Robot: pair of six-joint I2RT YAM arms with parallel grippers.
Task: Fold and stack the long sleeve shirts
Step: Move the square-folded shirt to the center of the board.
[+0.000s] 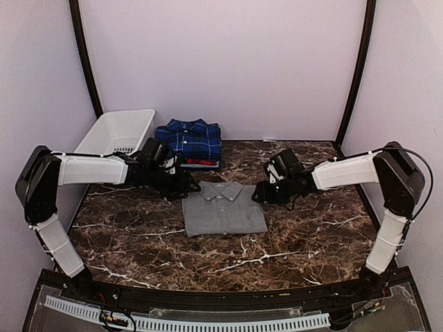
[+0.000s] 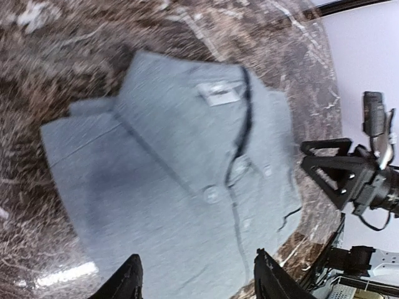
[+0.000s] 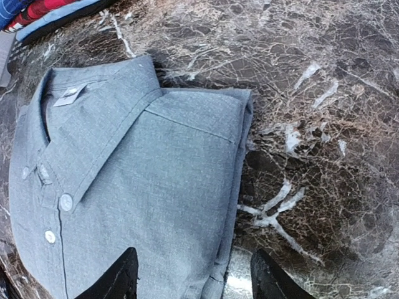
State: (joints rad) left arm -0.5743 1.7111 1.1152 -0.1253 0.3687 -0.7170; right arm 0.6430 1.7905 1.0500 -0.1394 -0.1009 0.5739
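A plain light grey shirt [image 1: 223, 210] lies folded flat on the marble table, collar toward the back. It fills the left wrist view [image 2: 168, 180] and the right wrist view [image 3: 131, 174]. A dark blue plaid shirt [image 1: 190, 137] lies folded at the back on a shirt with red and white edges [image 1: 201, 162], whose edge shows in the right wrist view [image 3: 43, 11]. My left gripper [image 1: 188, 187] is open beside the grey shirt's left collar corner. My right gripper [image 1: 259, 193] is open at its right edge. Both are empty.
A white plastic basket [image 1: 118, 131] stands at the back left behind my left arm. The dark marble table [image 1: 311, 235] runs to the purple walls at the back and sides. A black rail lies along the near edge.
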